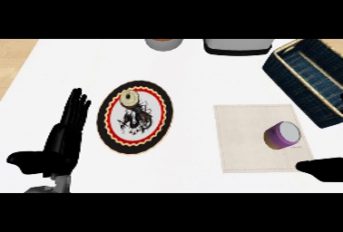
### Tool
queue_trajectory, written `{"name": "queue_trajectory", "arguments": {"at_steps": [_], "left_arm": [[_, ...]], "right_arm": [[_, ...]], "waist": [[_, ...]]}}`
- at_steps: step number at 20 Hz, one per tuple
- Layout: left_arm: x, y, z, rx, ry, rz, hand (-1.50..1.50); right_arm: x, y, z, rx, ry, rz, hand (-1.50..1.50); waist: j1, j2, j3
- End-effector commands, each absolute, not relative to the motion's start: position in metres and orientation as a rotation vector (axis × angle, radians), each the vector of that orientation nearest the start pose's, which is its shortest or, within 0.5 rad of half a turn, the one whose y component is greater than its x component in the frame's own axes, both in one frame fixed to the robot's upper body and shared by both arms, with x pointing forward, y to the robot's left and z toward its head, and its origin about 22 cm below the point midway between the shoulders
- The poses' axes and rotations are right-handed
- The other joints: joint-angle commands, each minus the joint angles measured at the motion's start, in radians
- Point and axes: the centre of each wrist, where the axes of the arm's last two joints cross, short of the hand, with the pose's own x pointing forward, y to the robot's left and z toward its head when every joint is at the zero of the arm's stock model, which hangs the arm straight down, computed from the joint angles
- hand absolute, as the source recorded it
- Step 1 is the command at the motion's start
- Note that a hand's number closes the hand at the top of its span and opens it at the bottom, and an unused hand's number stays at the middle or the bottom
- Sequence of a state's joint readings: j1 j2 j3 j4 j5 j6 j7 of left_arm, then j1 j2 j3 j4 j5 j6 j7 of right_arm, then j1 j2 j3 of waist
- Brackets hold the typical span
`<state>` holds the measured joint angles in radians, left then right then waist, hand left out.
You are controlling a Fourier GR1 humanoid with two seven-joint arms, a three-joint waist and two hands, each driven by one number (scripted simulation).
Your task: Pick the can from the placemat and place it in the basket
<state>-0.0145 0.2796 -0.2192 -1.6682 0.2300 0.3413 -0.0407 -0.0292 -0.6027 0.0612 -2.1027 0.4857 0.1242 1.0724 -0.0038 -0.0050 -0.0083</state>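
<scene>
A: Where does the can (pixel 282 135) sit?

B: At the right of the frame, on the beige placemat (pixel 248 136), close to the mat's right edge. It stands upright, long axis vertical, its pale round top facing up toward the camera and its purple side showing below the rim.

A: And the basket (pixel 309 77)?

B: Upper right, dark blue woven walls with a tan rim, set at a slant. Its right side runs out of the frame, so its full shape is hidden.

A: The hands?

B: The left robot hand (pixel 66 131) shows at the lower left of the white table (pixel 194 77), open, fingers straight and pointing up the frame, beside a round patterned plate (pixel 136 117) with a small ring-shaped item (pixel 130 98) on it. The right robot hand (pixel 323 169) is only a dark shape at the lower right edge, below the can and apart from it; mostly cut off, so I cannot tell its state.

A: Anything along the top?

B: A round vessel (pixel 164 44) and a pale object (pixel 237 45), both cropped and hard to identify.
</scene>
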Motion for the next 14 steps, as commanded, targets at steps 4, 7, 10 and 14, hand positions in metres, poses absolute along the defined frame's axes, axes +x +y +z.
{"name": "queue_trajectory", "arguments": {"at_steps": [4, 7, 10, 14], "left_arm": [[0.259, 0.223, 0.033, 0.089, -1.679, 0.048, 0.00], [0.247, 0.234, 0.032, 0.099, -1.698, 0.037, 0.00], [0.236, 0.228, 0.033, 0.051, -1.682, 0.035, 0.00], [0.246, 0.231, 0.031, 0.110, -1.674, 0.049, 0.00]], "right_arm": [[0.225, -0.263, 0.221, -1.022, -0.799, 0.508, -1.50], [0.232, -0.256, 0.204, -1.055, -0.709, 0.521, -1.50], [0.242, -0.266, 0.196, -1.065, -0.654, 0.526, -1.50], [0.239, -0.253, 0.177, -1.031, -0.661, 0.501, -1.50]], "waist": [[0.006, 0.008, 0.004], [0.020, 0.006, 0.004], [0.022, 0.005, 0.005], [0.006, 0.005, 0.007]]}}
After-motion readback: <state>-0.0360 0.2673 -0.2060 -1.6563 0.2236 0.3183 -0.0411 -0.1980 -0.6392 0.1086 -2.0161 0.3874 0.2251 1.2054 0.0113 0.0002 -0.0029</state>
